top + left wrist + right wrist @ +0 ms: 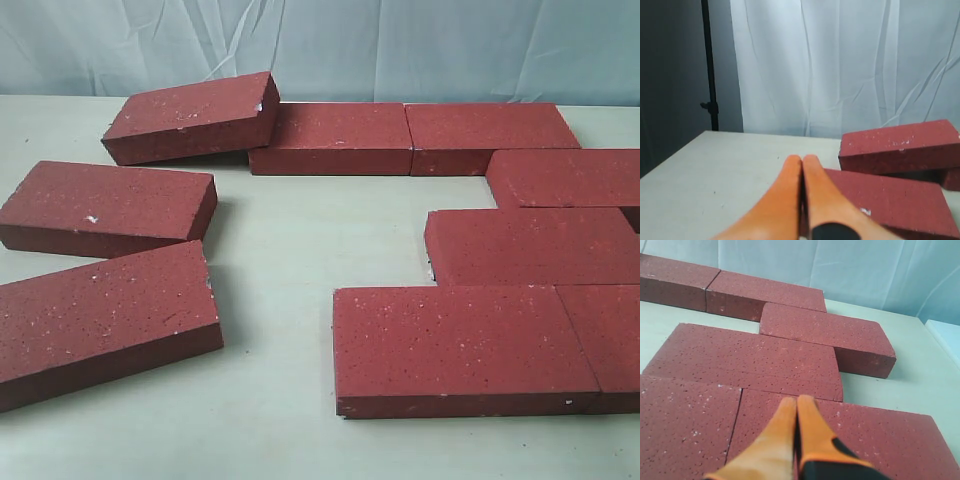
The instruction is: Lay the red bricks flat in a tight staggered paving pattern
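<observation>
Several dark red speckled bricks lie on the pale table. On the right they form staggered rows: two at the back [330, 135] [490, 135], one [565, 175], one [530, 245], and two in front [460, 345] [610, 335]. A tilted brick [190, 115] leans on the back row's left end. Two loose bricks [105, 205] [100, 320] lie on the left. Neither gripper shows in the exterior view. My left gripper [801, 159] is shut and empty, beside a flat brick [890, 200] and the tilted brick [900, 145]. My right gripper [796, 400] is shut and empty, over a front-row brick [850, 435].
A pale curtain [400, 45] hangs behind the table. Bare table top [290, 250] lies between the loose left bricks and the paved group. A dark stand pole [710, 65] rises beyond the table's corner in the left wrist view.
</observation>
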